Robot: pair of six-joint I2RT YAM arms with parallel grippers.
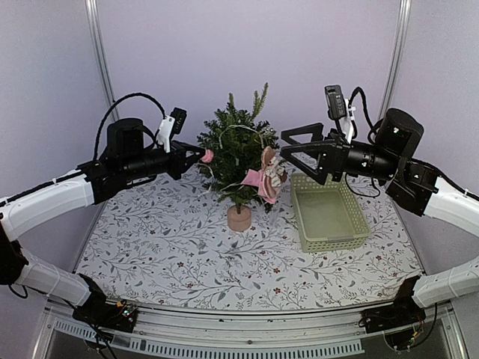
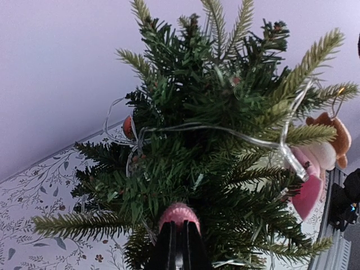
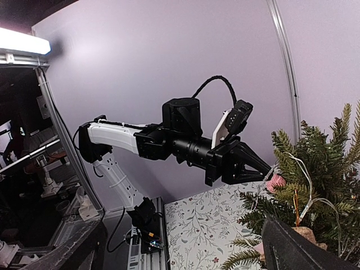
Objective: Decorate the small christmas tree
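Small christmas tree (image 1: 233,146) between pink bauble (image 1: 207,155) and basket (image 1: 330,215)

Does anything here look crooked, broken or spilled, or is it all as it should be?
Nothing looks spilled or broken. The small christmas tree stands upright. Only the clear cord looks untidy: it is draped in loose loops that stick out past the branches.

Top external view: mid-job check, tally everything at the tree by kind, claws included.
small christmas tree: 1
pink ball ornament, held in the left claw: 1
hanging pink-and-tan figure: 1
clear light string: 1
green basket: 1
claws, counting the open right claw: 2
Total: 7
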